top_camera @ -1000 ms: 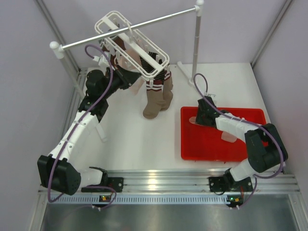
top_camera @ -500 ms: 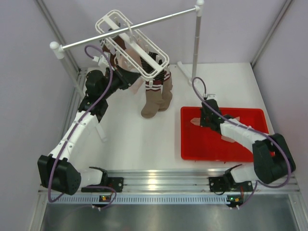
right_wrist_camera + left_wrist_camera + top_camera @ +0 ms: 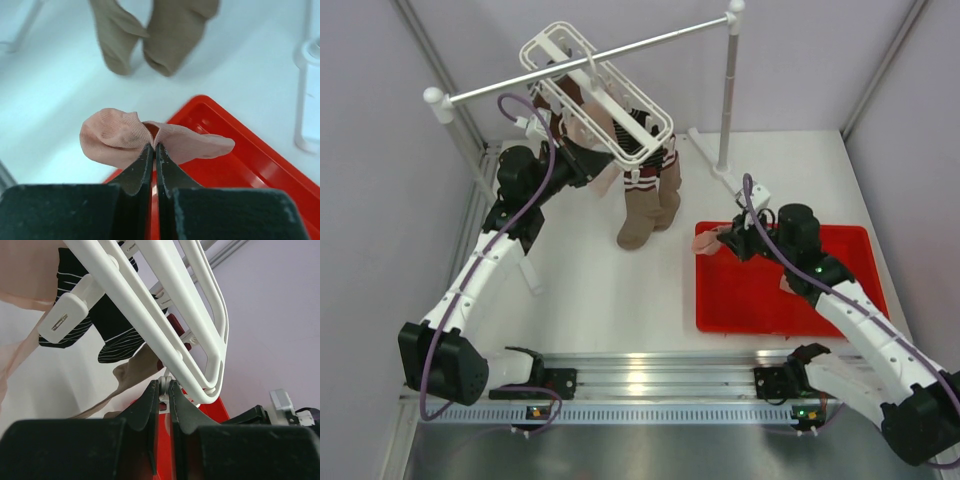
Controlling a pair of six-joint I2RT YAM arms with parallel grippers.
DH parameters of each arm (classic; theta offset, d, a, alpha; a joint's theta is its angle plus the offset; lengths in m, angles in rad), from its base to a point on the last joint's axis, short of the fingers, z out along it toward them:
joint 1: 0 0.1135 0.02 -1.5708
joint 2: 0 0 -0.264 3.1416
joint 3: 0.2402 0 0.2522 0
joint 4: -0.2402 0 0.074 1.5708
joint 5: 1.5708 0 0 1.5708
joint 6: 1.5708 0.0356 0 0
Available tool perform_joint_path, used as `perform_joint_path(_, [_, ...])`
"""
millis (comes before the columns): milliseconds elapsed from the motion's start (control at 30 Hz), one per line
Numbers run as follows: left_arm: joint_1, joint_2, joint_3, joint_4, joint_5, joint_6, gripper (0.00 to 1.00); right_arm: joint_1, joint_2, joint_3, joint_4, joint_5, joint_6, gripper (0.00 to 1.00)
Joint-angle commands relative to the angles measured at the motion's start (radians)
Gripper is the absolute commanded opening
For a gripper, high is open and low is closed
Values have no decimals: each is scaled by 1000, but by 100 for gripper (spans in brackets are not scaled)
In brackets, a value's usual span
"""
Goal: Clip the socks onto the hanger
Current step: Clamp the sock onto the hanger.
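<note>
The white lattice hanger [image 3: 595, 95] hangs from a rail; it also shows in the left wrist view [image 3: 150, 300]. A taupe pair of socks [image 3: 647, 205] with dark striped cuffs [image 3: 117, 327] hangs from its clips, with pale pink cloth [image 3: 583, 115] beside them. My left gripper [image 3: 595, 165] reaches under the hanger and is shut [image 3: 165, 386] on a small white clip. My right gripper [image 3: 735, 240] is shut [image 3: 154, 146] on a pale pink sock [image 3: 115, 134], held above the left edge of the red tray [image 3: 760, 305]. The sock droops on both sides of the fingers.
A second pale pink sock [image 3: 792, 285] lies in the red tray. The long white rail [image 3: 580, 58] stands on poles, with one pole [image 3: 725, 100] and its foot just behind the tray. Grey walls close in on both sides.
My right arm has risen and swung left, lifting the pink sock out of the tray to its left edge. The left arm has stayed at the hanger.
</note>
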Motion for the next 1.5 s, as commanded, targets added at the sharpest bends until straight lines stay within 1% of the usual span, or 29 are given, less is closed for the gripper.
perform_joint_path(0, [-1, -12, -1, -22, 45, 29, 0, 49, -19, 80, 111, -263, -34, 0])
perform_joint_path(33, [1, -12, 0, -22, 46, 31, 0, 69, -13, 96, 152, -269, -24, 0])
perform_joint_path(100, [1, -12, 3, -28, 49, 39, 0, 120, 16, 125, 177, -265, -14, 0])
perform_joint_path(200, [1, -10, 6, -37, 54, 48, 0, 256, 77, 201, 225, -276, 3, 0])
perform_joint_path(300, [1, -10, 8, -47, 63, 60, 0, 344, 158, 277, 289, -270, 25, 0])
perform_joint_path(400, [1, -12, 8, -48, 71, 66, 0, 378, 264, 355, 373, -266, 86, 0])
perform_joint_path(433, [1, -13, 6, -53, 72, 68, 0, 379, 289, 406, 383, -265, 92, 0])
perform_joint_path(467, [1, -13, 5, -53, 75, 69, 0, 381, 347, 429, 392, -260, 107, 0])
perform_joint_path(533, [2, -16, 5, -54, 80, 72, 0, 381, 395, 484, 415, -243, 112, 0])
perform_joint_path(633, [5, -21, 8, -54, 89, 75, 0, 376, 461, 517, 439, -219, 71, 0])
perform_joint_path(667, [8, -21, 9, -53, 97, 71, 0, 363, 491, 532, 438, -204, 40, 0])
perform_joint_path(733, [18, -25, 11, -48, 111, 66, 0, 335, 531, 544, 433, -184, 39, 0])
perform_joint_path(833, [30, -25, 15, -48, 138, 74, 0, 309, 553, 564, 420, -147, 23, 0])
perform_joint_path(1000, [54, -27, 28, -63, 224, 137, 0, 266, 580, 578, 435, -112, 11, 0])
perform_joint_path(1167, [61, -16, 45, -94, 273, 187, 0, 246, 605, 603, 447, -115, 8, 0])
perform_joint_path(1467, [61, -4, 55, -113, 304, 195, 0, 243, 613, 613, 459, -139, 17, 0])
